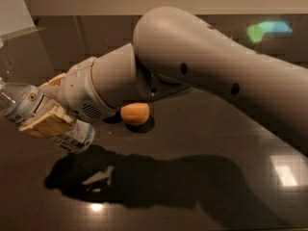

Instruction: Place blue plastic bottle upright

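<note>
The blue plastic bottle is clear with a white and pale-blue label. It lies tilted at the left of the camera view, its neck end running off the left edge and its base toward the middle. My gripper is at the left, shut on the bottle's middle, with one tan finger in front of the bottle and the other behind it. The bottle is held above the dark table. Its cap is out of view.
An orange sits on the table just right of the wrist. My large grey arm spans the upper right. A clear glass vessel shows at the left edge. The arm's shadow lies below.
</note>
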